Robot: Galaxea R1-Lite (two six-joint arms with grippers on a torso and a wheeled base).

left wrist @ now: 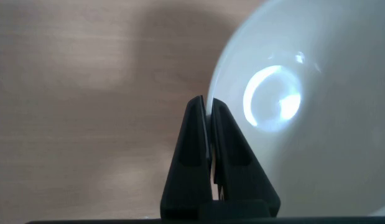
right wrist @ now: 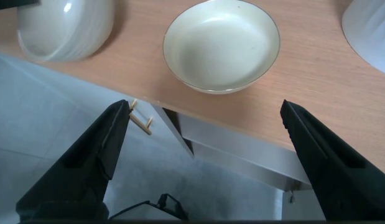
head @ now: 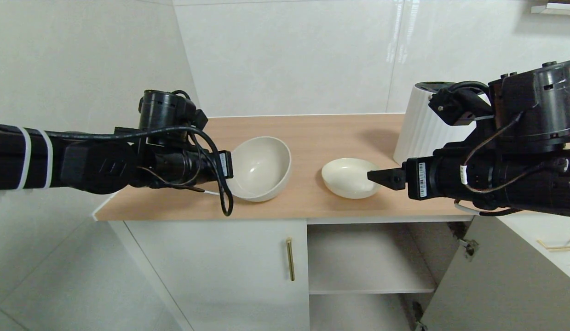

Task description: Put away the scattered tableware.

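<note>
Kitchen counter, seen from my head camera: my left gripper (left wrist: 209, 106) is clamped on the rim of the large bowl (head: 261, 168), one finger inside and one outside. The bowl sits tilted on the wooden counter (head: 312, 133), its mouth turned toward the left arm. My right gripper (head: 379, 177) is spread wide and holds nothing. It's level w/ the small bowl (head: 349, 177), at that bowl's right side; can't tell if they touch. The small bowl stands upright btwn the large bowl and a white ribbed container (head: 420, 126). Below, the cabinet shelf (head: 363, 257) stands exposed beside a closed door (head: 248, 271).
</note>
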